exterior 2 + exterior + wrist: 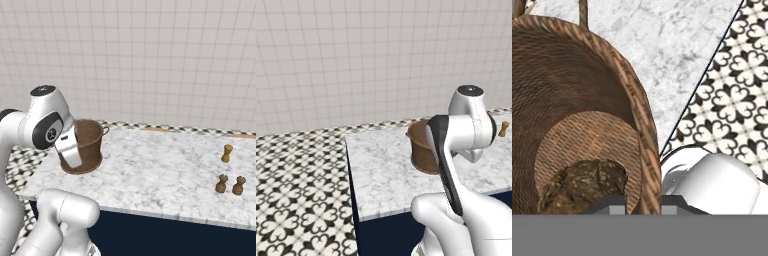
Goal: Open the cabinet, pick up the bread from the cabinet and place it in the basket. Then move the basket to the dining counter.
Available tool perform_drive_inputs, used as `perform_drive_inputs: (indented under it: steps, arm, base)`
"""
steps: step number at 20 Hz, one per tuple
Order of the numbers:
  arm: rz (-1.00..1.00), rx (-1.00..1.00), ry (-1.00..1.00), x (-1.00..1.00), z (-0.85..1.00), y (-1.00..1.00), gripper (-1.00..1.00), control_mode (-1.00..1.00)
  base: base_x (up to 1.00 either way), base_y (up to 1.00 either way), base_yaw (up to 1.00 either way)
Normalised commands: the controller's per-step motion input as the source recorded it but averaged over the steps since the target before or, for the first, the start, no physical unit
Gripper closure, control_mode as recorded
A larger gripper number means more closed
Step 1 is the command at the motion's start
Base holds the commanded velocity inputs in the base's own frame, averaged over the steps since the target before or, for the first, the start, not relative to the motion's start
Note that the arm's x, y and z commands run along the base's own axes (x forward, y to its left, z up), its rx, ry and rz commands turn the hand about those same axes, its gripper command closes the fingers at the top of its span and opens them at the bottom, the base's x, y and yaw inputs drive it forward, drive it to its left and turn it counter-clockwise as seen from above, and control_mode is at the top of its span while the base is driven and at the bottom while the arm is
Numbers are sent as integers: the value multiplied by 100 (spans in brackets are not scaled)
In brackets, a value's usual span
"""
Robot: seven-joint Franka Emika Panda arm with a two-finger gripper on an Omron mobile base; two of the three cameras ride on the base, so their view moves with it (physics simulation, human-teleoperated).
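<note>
Both base views look forward and down from behind the arm, one from its left, one from its right. They share the marble table (386, 170), the basket (89, 145) and the tiled wall (356, 60). The hand view looks steeply down into the basket from very close, its rim beside the patterned floor (737, 100).

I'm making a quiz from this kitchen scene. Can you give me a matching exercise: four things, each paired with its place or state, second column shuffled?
Things:
1. bread
2. basket
3. gripper
4. three small wooden pieces

Places or states:
A. held above the dining counter near its left end
B. shut on the basket's rim
C. lying on the basket's floor
D. standing on the marble, far right of the basket

Pairs: 1-C, 2-A, 3-B, 4-D
</note>
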Motion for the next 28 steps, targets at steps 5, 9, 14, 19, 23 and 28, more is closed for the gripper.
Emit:
perform_drive_inputs:
  steps: [5, 9, 14, 19, 23, 28]
  arm:
    - [7, 0, 0, 58, -15, -5, 100, -100]
    - [18, 1, 0, 89, -23, -23, 100, -100]
    - [16, 1, 8, 100, -59, -24, 100, -100]
    - [2, 0, 20, 39, -74, 0, 100, -100]
    - [0, 0, 12, 27, -85, 0, 100, -100]
    - [0, -3, -10, 25, -61, 0, 100, -100]
  base:
    - [0, 0, 0]
    - [0, 0, 0]
    - [0, 0, 0]
    - [0, 0, 0]
    - [0, 0, 0]
    - [0, 0, 0]
